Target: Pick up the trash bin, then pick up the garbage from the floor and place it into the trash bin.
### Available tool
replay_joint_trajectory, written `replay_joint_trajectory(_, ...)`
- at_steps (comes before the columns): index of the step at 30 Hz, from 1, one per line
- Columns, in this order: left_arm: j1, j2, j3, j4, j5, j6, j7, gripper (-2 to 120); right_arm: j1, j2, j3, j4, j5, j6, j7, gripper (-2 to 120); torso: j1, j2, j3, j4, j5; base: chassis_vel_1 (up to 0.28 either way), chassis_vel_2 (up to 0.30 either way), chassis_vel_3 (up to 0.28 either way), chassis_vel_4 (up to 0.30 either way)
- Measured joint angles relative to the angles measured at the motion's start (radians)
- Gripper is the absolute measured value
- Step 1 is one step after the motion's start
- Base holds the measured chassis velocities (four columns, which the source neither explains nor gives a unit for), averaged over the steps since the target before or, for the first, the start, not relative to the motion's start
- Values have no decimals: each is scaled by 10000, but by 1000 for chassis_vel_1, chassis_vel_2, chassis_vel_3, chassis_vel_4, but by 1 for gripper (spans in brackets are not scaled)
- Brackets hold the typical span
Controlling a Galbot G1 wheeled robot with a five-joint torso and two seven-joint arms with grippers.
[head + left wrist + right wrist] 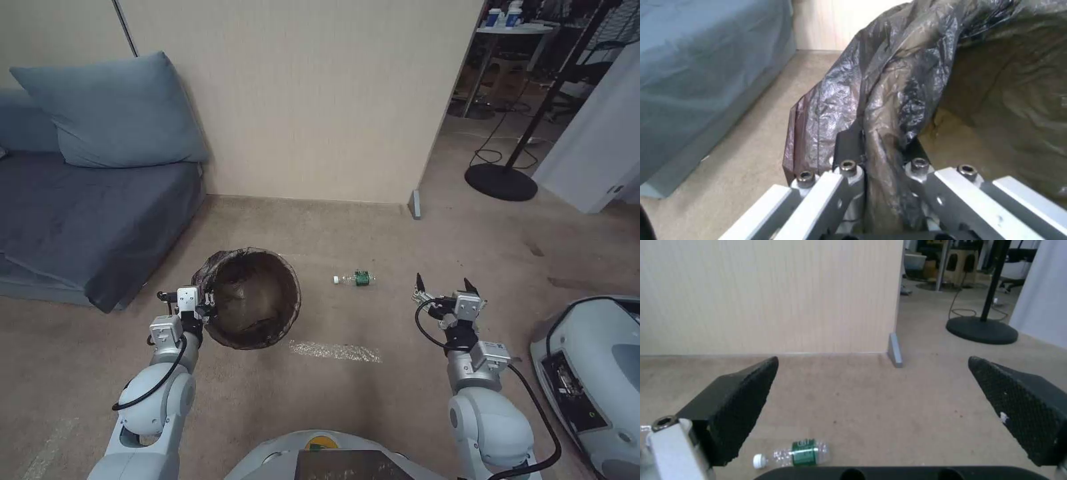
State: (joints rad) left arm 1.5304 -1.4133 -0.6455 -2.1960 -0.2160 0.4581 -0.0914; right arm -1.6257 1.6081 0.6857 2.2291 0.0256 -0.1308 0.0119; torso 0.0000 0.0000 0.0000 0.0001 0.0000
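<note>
You're facing a stretch of beige short-pile carpet floor in front of a pale panelled wall, with a grey-blue sofa bed off to your left.

The round trash bin lined with a crinkly dark brown-black bag hangs at your left side, mouth tipped towards the head camera. Your left claw has its fingers pressed together on the near-left rim; in the left wrist view the folded bag edge runs between the two fingers, so you're pinching the rim and liner. It looks lifted clear of the carpet, though you can't be certain from these views.

Your right claw hovers over bare carpet with its black textured fingers spread wide and nothing between them.

The piece of garbage that counts is the small clear plastic bottle with a green label and white cap. It lies flat on the floor between the bin and the right claw, nearer the right claw and to that claw's left, at roughly the same reach forward. Its long axis runs left to right across your view, cap towards the bin. In the right wrist view the bottle sits low, between the two fingers, nearer the left-hand one, so I judge the right arm must shift towards the bin before it can close across the bottle's narrow width.
</note>
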Motion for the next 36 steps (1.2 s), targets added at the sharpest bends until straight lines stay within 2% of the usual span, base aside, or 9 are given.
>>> replay_joint_trajectory(36,5,32,-89,-32,-67,-64,99,5,10,0,-42,-60,-112,63,3,100,1,0,1,-2,-2,-107,108,110,-105)
